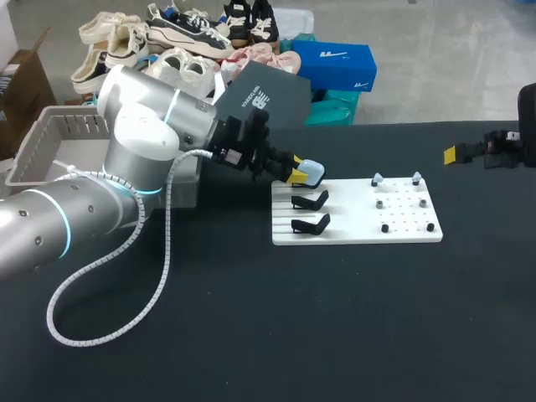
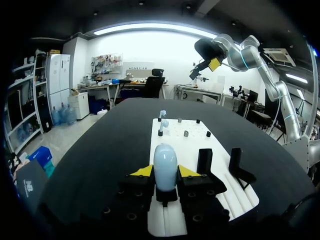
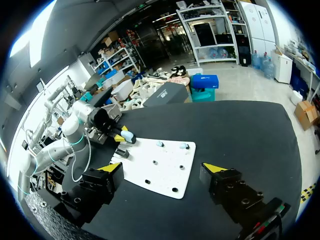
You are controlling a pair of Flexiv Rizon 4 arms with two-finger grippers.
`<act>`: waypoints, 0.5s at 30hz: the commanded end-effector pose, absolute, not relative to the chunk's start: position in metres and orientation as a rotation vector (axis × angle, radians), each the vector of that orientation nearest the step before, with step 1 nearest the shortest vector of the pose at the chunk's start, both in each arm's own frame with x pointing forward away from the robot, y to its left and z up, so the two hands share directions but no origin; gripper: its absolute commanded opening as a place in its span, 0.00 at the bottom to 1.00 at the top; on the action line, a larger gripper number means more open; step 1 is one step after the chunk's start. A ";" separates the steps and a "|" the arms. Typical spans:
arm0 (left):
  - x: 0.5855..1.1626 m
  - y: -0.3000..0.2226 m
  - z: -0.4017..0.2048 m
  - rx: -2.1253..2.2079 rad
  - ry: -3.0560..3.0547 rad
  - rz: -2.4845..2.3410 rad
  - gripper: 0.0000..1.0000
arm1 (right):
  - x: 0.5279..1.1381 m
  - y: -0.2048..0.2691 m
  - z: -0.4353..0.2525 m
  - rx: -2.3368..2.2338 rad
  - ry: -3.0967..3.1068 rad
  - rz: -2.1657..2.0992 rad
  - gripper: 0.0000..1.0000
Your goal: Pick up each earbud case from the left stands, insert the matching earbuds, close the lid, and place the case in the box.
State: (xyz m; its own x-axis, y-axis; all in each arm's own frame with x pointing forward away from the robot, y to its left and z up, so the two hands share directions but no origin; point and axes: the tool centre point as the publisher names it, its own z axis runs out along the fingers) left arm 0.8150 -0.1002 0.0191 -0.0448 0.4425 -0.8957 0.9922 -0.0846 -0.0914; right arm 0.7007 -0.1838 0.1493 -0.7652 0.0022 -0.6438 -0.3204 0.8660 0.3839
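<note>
The smooth, rounded earbud case (image 2: 165,165) could squirt out of so narrow a pinch, or snag the neighbouring stand (image 1: 311,201), if the lift comes off askew; the left gripper (image 1: 295,175) is closed on its two sides at the white board's (image 1: 360,230) upper left corner, arm stretched in low from the left; the right gripper (image 3: 164,170) hangs wide open, empty, far right

A black surface (image 1: 335,318) carries a flat white board (image 1: 352,230), lying square to the edges, nearer the far edge than the near one and right of the middle. A grey box (image 1: 42,146) sits at the far left corner.
</note>
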 end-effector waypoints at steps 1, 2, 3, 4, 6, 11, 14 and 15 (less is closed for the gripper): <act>0.811 -0.098 0.020 1.585 1.535 -1.090 0.00 | 0.701 -0.184 0.149 -0.232 2.372 0.639 1.00; 0.811 -0.097 0.021 1.583 1.534 -1.091 0.00 | 0.701 -0.184 0.149 -0.232 2.372 0.639 1.00; 0.810 -0.095 0.023 1.575 1.523 -1.084 0.00 | 0.701 -0.184 0.149 -0.232 2.372 0.639 1.00; 0.810 -0.094 0.025 1.568 1.520 -1.082 0.00 | 0.701 -0.184 0.149 -0.232 2.372 0.639 1.00; 0.810 -0.090 0.031 1.542 1.513 -1.084 0.00 | 0.701 -0.184 0.149 -0.232 2.372 0.639 1.00; 0.805 -0.079 0.054 1.499 1.475 -1.080 0.00 | 0.701 -0.184 0.149 -0.232 2.372 0.639 1.00; 0.790 -0.075 0.073 1.507 1.434 -1.074 0.00 | 0.701 -0.184 0.149 -0.232 2.372 0.639 1.00; 0.784 -0.075 0.079 1.506 1.418 -1.078 0.00 | 0.701 -0.184 0.149 -0.232 2.372 0.639 1.00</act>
State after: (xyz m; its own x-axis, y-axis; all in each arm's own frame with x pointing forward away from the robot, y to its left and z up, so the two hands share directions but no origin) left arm 0.8144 -0.0842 0.0639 0.0040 0.3273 -0.9449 0.9916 -0.1237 -0.0387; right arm 0.7007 -0.1838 0.1493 -0.7652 0.0022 -0.6438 -0.3204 0.8660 0.3839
